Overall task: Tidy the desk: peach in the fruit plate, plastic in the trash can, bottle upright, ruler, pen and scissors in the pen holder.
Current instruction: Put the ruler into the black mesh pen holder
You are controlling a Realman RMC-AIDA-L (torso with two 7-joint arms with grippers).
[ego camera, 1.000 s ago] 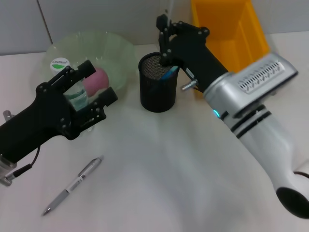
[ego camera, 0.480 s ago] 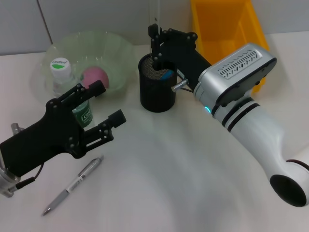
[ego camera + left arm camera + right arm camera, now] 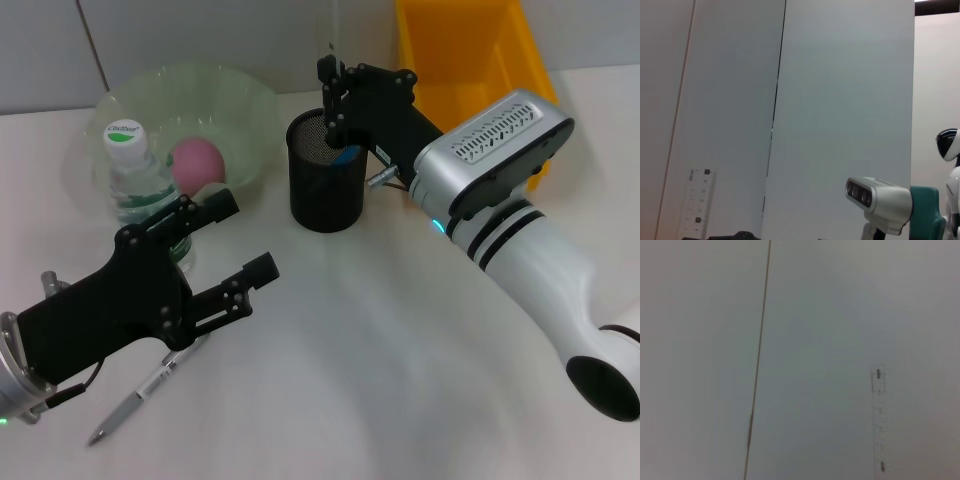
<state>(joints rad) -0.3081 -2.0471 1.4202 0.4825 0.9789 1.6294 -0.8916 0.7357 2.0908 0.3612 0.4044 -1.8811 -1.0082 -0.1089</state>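
**A:** So where's everything rn?

**B:** Left gripper (image 3: 232, 244) hangs over the tabletop (image 3: 380, 360) w/ fingers spread wide, nothing in it. It's just in front of the water bottle (image 3: 135, 172), which stands upright w/ its white cap on, right beside the pale green fruit plate (image 3: 245, 100). Pink peach (image 3: 197, 162) sits in that plate.

**A:** And the right one?

**B:** Right gripper (image 3: 331, 100) is over the rim of the black mesh pen holder (image 3: 326, 190), pinching a clear ruler (image 3: 331, 25) that sticks straight up; the right wrist view shows the ruler too. Something blue pokes out inside the holder, can't tell what.

**A:** Pen?

**B:** Silver pen (image 3: 145, 391) lies flat on the tabletop, partly under the left arm, well apart from the holder. Yellow bin (image 3: 470, 55) sits at the back, behind the right arm.
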